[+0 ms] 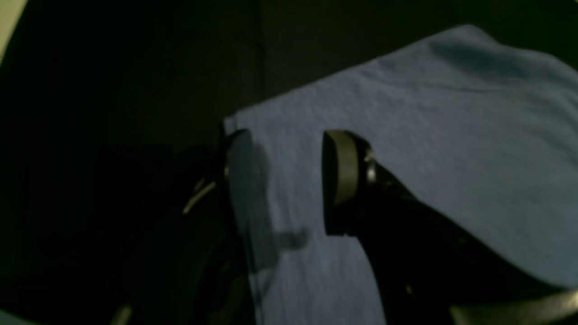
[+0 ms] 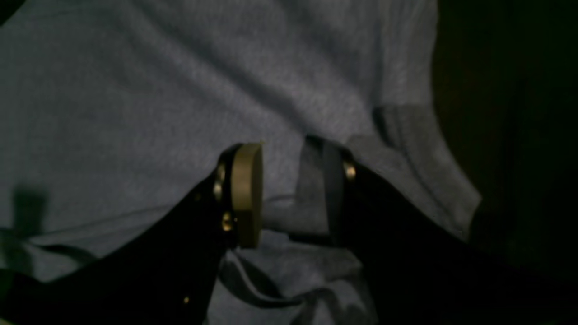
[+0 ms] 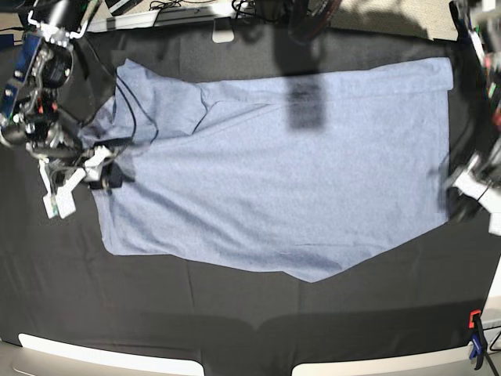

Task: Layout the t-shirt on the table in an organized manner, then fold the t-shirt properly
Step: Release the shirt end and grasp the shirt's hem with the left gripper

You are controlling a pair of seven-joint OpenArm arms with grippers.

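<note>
The blue-grey t-shirt (image 3: 274, 172) lies spread out, plain side up, on the black table (image 3: 235, 313), with no lettering showing. My right gripper (image 3: 106, 176) is at the shirt's left edge. In the right wrist view it (image 2: 291, 194) is open, its jaws set over a rumpled fold of the shirt (image 2: 135, 90). My left gripper (image 3: 462, 192) is at the shirt's lower right corner, blurred. In the left wrist view it (image 1: 289, 180) is open over a corner of the shirt (image 1: 429, 113), one finger at the cloth's edge beside the bare table (image 1: 135, 90).
An orange and blue clamp (image 3: 474, 337) grips the table's front right corner. The white rim (image 3: 102, 348) runs along the front edge. Cables and gear (image 3: 180, 8) lie beyond the back edge. Black cloth (image 2: 519, 113) shows right of the shirt.
</note>
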